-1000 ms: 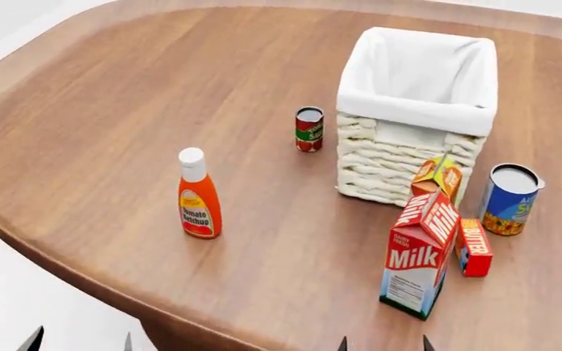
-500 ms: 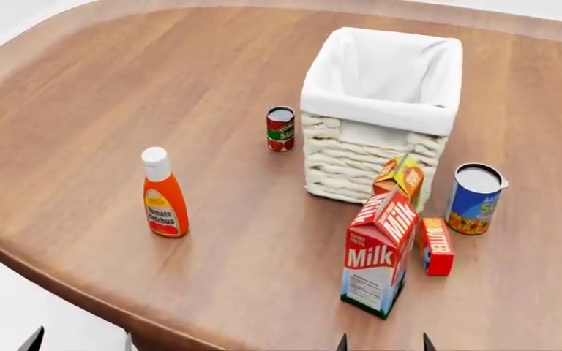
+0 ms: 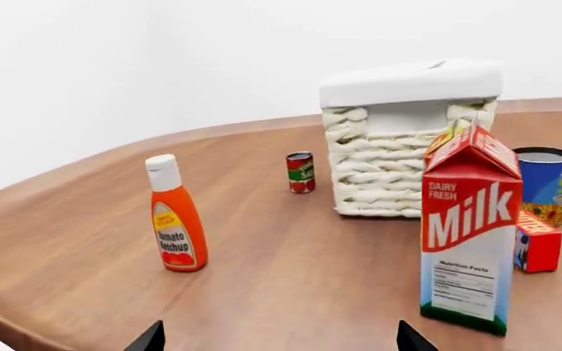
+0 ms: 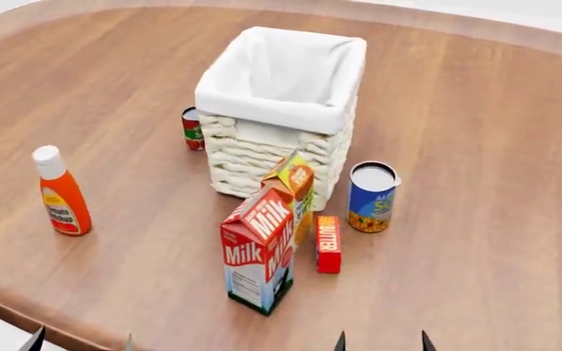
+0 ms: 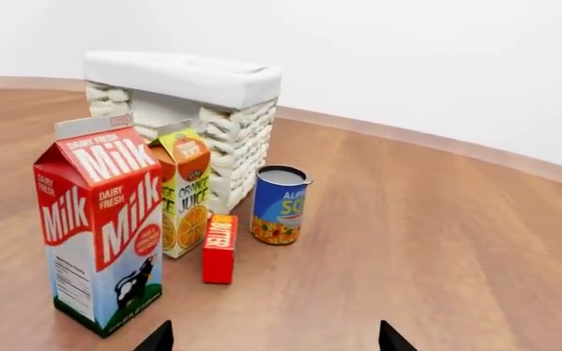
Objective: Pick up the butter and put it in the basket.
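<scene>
We saw the butter [image 4: 328, 244], a slim red box lettered "BUTTER" in white, lying on the wooden table [image 4: 496, 146] just beside the orange juice carton [image 4: 296, 190] and near the blue can [image 4: 371, 197]. The milk carton [image 4: 260, 250] stood upright just in front of the juice carton, reading "DAIRY FRESH Milk" with a "Nutrition Facts" panel on one side. The juice carton, marked "ORANGE JUICE", stood against the basket [image 4: 261, 157], whose white liner folded over its rim. Well to the left stood a bottle [image 4: 59, 199] labelled "Tomato Ketchup". A small red and green can [image 4: 193, 127] sat by the basket's far left side. Only the dark tips of our left gripper [image 4: 81, 341] and right gripper [image 4: 382, 341] showed, spread apart and holding nothing.
</scene>
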`<state>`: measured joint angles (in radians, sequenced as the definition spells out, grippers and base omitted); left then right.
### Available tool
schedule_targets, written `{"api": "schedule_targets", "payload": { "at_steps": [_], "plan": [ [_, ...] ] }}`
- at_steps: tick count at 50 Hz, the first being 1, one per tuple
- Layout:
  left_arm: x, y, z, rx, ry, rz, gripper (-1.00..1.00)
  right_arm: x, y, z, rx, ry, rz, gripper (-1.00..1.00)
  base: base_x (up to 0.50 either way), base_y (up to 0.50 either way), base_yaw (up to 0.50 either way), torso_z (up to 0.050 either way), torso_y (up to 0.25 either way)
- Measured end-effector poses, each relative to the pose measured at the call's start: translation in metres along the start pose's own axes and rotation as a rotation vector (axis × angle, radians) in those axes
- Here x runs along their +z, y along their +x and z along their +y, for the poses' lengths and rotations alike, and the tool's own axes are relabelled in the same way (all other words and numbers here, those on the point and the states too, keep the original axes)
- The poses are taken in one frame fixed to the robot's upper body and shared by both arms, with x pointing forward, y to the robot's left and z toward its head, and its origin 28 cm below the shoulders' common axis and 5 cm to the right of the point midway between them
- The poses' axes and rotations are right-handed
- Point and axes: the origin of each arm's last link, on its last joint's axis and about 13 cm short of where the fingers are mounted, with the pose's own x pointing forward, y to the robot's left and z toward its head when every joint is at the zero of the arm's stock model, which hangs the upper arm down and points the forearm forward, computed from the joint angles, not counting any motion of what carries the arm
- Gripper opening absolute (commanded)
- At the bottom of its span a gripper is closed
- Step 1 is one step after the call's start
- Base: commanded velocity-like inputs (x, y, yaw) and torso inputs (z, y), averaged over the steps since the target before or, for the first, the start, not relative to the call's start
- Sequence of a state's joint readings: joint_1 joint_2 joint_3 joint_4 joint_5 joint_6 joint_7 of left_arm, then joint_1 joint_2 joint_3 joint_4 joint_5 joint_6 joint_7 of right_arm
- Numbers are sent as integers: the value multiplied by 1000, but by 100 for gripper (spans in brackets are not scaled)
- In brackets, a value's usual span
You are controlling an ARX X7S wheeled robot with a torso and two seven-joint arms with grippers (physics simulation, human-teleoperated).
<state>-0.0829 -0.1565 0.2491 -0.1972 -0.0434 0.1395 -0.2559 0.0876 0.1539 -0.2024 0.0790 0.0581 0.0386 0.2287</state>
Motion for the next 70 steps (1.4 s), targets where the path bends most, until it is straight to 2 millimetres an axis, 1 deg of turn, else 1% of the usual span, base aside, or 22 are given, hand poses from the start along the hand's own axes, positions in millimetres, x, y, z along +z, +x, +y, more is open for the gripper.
{"api": "schedule_targets", "payload": {
  "at_steps": [7,10,19,26,29,45,61,70],
  "plan": [
    [1,1,-1,1,-4,2,100,0,1,-1,-2,-2,6,100,32,-101,0,0,0],
    [3,3,1,11,-9,10,100,0,0,0,8,-3,9,100,385,121,0,0,0],
    [16,17,11,72,-7,14,100,0,0,2,20,-5,9,100,477,150,0,0,0],
    [27,23,18,110,-6,6,100,1,0,2,17,-9,7,100,477,150,0,0,0],
    [30,26,20,121,-7,1,100,2,1,2,10,-12,3,100,0,0,0,0,0],
    [36,28,24,138,-13,2,100,2,0,2,-2,-18,1,100,18,-84,0,0,0],
    [40,27,25,143,-23,1,100,4,-1,3,5,-30,-4,100,446,140,0,0,0],
    [42,27,26,144,-26,-3,100,5,-2,2,-7,-35,-11,100,0,0,0,0,0]
  ]
}}
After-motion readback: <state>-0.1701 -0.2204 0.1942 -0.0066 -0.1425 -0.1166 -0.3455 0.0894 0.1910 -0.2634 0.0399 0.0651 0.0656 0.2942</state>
